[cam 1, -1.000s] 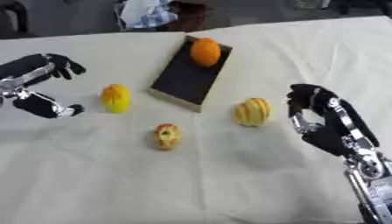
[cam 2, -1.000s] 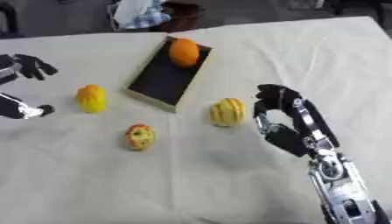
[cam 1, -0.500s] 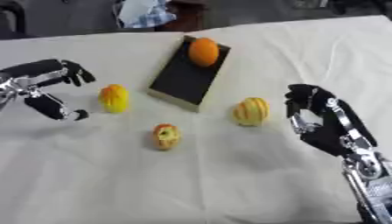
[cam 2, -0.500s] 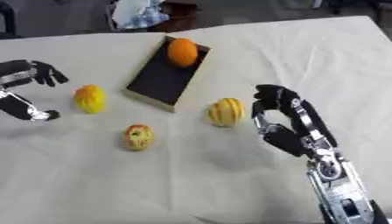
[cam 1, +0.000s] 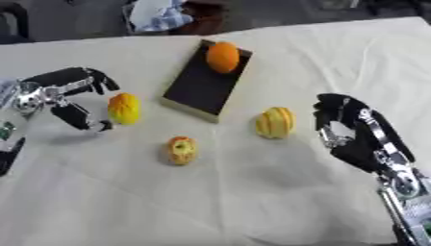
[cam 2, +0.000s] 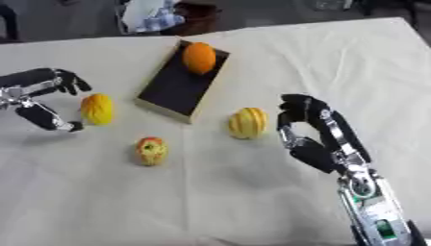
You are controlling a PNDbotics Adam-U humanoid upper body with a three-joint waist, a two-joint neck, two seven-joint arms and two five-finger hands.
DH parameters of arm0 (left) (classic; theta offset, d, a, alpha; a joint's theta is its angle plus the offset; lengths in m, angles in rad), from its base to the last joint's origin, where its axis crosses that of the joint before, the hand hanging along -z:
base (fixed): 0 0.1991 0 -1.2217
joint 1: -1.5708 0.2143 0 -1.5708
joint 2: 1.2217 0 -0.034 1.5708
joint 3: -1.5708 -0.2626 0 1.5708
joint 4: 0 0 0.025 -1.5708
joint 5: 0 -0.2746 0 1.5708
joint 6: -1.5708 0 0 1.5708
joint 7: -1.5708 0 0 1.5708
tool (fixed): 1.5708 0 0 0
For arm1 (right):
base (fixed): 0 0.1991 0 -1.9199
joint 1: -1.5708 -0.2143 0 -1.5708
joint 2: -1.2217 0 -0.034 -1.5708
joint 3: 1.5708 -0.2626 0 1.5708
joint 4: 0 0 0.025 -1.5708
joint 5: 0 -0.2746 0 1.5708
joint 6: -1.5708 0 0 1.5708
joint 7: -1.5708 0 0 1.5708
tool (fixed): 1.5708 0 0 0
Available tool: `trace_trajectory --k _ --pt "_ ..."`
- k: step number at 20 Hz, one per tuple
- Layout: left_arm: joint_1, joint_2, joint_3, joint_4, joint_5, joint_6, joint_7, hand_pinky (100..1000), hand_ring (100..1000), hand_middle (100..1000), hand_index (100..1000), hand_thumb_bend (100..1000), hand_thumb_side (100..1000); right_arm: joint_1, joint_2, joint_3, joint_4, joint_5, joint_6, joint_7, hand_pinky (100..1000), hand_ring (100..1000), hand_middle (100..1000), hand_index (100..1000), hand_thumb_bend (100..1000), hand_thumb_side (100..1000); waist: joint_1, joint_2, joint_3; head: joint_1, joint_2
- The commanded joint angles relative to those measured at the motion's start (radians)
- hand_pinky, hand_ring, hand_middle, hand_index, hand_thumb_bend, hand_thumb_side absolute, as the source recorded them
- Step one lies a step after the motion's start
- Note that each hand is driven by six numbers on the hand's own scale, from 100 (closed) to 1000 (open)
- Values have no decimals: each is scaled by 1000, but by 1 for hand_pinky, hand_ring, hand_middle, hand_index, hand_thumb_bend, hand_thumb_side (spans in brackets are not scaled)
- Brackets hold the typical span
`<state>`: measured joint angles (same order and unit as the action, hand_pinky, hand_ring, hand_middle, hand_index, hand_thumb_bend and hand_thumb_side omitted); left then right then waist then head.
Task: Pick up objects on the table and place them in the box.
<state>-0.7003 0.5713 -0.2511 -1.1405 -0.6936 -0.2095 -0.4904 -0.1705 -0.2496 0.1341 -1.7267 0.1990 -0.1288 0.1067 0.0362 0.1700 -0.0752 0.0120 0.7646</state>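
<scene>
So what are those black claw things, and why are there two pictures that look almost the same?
Those are a robot's two hands, steered by a person. Both pictures come from a camera in its head with two eyes side by side, looking down, so they nearly match. The left hand is open beside a yellow fruit, thumb and fingers either side of it, not gripping yet. The right hand waits near a striped yellow croissant, fingers curled, holding nothing. A red and yellow fruit lies in front. All sit on a table covered in pale cloth. The dark box already has an orange in it. The food goes in there.
</scene>
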Motion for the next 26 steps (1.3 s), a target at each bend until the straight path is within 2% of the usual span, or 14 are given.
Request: trace_trajectory --k 1,4,7,12,15,20,26 --pt "-30 -4 11 23 -48 1 37 775 743 764 857 505 186 -8 -4 0 -13 -8 -1 3 733 710 684 814 100 385 -5 -31 -2 6 2" --pt "-36 -32 16 55 -92 0 73 756 708 737 838 478 149 -9 -2 1 -13 -9 -1 4 733 710 684 814 100 386 -5 -30 -5 8 1" --pt "-37 -55 21 78 -124 3 120 721 638 665 792 427 103 -9 0 2 -13 -9 -1 5 733 710 684 814 100 387 -5 -30 -8 10 1" --pt "-40 -73 33 80 -129 17 206 645 513 524 680 334 100 -10 0 2 -12 -9 -1 6 734 710 684 814 100 389 -4 -29 -12 11 1" --pt "-45 -74 38 72 -111 34 260 619 463 470 629 305 100 -11 1 3 -12 -9 -1 7 734 710 684 814 100 389 -4 -28 -14 12 0" --pt "-71 -73 36 61 -80 51 339 619 450 455 616 300 100 -14 1 6 -13 -11 -2 9 734 711 684 814 100 390 -6 -26 -21 14 -2" --pt "-144 -104 20 68 -83 45 349 637 468 472 633 318 100 -24 5 17 -15 -15 -4 20 734 710 684 814 100 389 -8 -18 -45 28 -12"
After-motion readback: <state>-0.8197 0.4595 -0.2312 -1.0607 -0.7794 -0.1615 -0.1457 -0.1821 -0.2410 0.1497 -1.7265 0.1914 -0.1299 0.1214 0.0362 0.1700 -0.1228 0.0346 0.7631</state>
